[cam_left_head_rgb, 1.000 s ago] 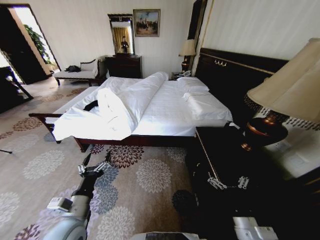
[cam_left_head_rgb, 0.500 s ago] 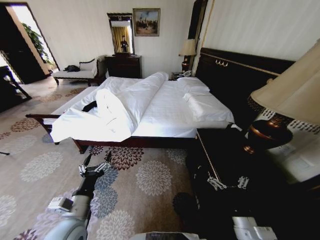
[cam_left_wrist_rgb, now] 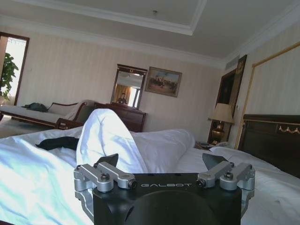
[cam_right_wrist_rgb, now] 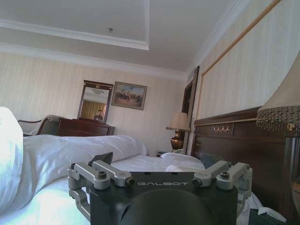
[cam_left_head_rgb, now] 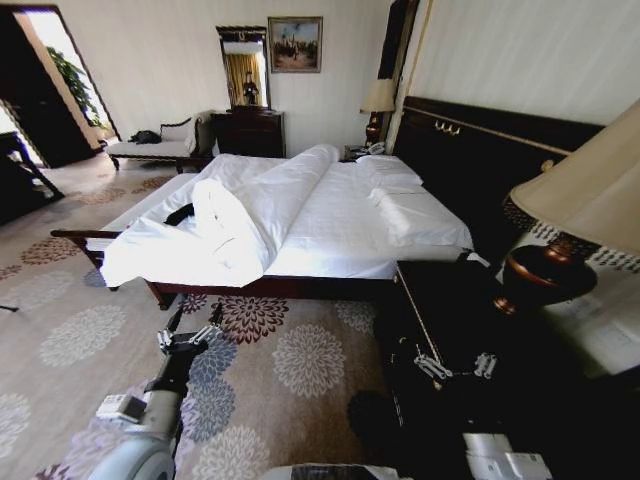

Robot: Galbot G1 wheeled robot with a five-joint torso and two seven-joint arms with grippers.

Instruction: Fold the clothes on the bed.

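T-shirt, soft and limp on bed ahead of both open tools, left, right: pinch hem corners.

Daylight is pouring in from the doorway on my left and blowing it out white. The duvet is glaring, the nightstand is sinking into shadow, and my head view is bending at its edges.

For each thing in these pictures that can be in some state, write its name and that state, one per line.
Black soft T-shirt: unfolded, lying on the bed, partly hidden by the duvet.
White puffy duvet: bunched up, pushed aside.
Left gripper: open, empty, above the carpet.
Right gripper: open, empty.
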